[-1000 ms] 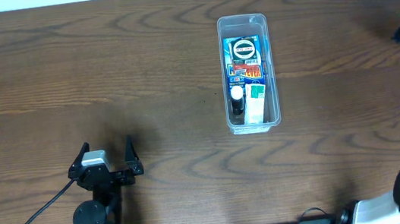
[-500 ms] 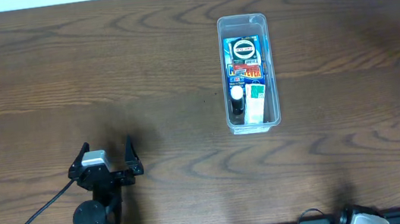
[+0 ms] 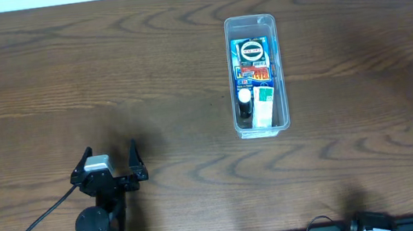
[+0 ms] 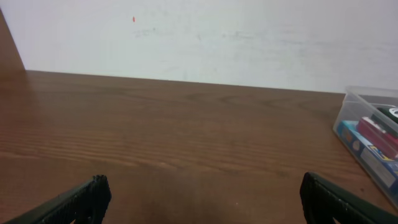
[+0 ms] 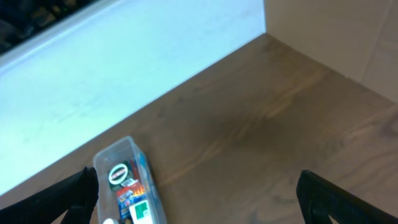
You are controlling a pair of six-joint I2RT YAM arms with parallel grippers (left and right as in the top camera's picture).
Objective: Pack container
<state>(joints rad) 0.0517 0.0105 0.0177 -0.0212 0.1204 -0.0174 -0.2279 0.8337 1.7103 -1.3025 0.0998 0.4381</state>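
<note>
Overhead, container (image 3: 250, 25) well apart from both jaws

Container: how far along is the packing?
Done: the container holds a blue packet and a green-and-white box, among others. In hand: nothing; the left gripper and right gripper are open, empty and away from it. Left: no loose things show on the table, so packing looks finished.
</note>
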